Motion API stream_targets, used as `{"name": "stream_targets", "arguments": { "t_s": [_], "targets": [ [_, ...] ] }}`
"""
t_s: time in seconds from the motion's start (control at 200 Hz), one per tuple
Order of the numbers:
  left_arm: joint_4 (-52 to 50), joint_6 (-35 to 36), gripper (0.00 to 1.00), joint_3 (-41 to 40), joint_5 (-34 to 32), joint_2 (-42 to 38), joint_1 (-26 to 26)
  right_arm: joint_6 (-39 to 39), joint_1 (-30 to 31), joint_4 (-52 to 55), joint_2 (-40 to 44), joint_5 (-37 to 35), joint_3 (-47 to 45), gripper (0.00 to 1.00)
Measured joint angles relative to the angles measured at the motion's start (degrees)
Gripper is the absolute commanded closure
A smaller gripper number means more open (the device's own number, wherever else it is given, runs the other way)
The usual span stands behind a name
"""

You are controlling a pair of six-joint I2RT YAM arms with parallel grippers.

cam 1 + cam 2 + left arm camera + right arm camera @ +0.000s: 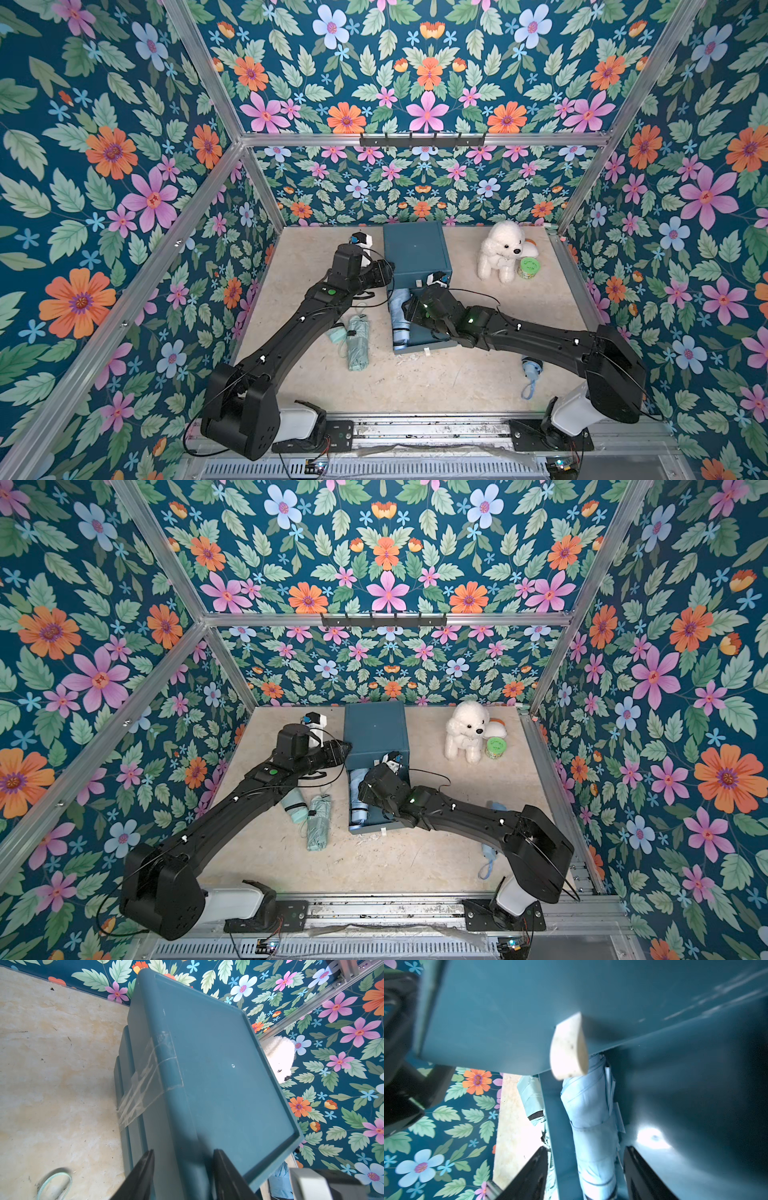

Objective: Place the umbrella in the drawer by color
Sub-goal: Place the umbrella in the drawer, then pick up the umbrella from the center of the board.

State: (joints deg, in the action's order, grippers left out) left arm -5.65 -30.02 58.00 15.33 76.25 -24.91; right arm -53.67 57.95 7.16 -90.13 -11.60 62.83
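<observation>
Jaws of the right gripper [585, 1149] stand released and well apart, one on either side of the light blue umbrella [591, 1122]. That umbrella lies lengthwise in the pulled-out bottom drawer [426, 347] of the blue cabinet [415, 253], along the drawer's left wall. The left gripper [184, 1151] sits at the cabinet's upper left edge with its fingers apart about that edge; whether they clench it I cannot tell. On the table [436, 386], just left of the drawer, lies a mint green umbrella [358, 345]. Another blue umbrella [532, 368] lies near the right, partly under the right arm. A white plush dog [498, 253] stands right of the cabinet.
</observation>
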Motion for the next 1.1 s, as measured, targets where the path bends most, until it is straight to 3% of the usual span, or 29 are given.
{"name": "stream_targets", "arguments": {
  "t_s": [0.295, 0.525, 0.595, 0.7, 0.905, 1.005, 1.1],
  "targets": [
    [-0.4, 0.4, 0.49, 0.4, 0.1, 0.2, 0.0, 2.1, 2.6, 12.5, 9.6, -9.0, 0.3, 0.42],
    [-1.2, 0.5, 0.49, 1.0, 0.1, 0.4, 0.0, -2.1, 0.9, 28.8, 24.4, -21.2, -3.9, 0.31],
    [-1.3, 0.5, 0.49, 1.1, 0.1, 0.5, 0.0, -4.9, -4.5, 34.2, 28.8, -23.6, -8.3, 0.30],
    [-1.2, 0.5, 0.49, 1.1, 0.1, 0.7, 0.0, -6.8, -14.8, 38.6, 35.0, -24.0, -16.9, 0.20],
    [-1.2, 0.5, 0.49, 1.1, 0.1, 0.7, 0.0, -5.6, -33.5, 35.4, 41.0, -18.5, -29.5, 0.15],
    [-1.2, 0.5, 0.49, 1.1, 0.1, 0.7, 0.0, -3.1, -39.7, 31.2, 40.4, -14.6, -32.8, 0.17],
    [-1.2, 0.6, 0.49, 1.1, 0.1, 0.7, 0.0, -0.6, -41.8, 27.1, 38.1, -11.0, -34.9, 0.18]
  ]
}}
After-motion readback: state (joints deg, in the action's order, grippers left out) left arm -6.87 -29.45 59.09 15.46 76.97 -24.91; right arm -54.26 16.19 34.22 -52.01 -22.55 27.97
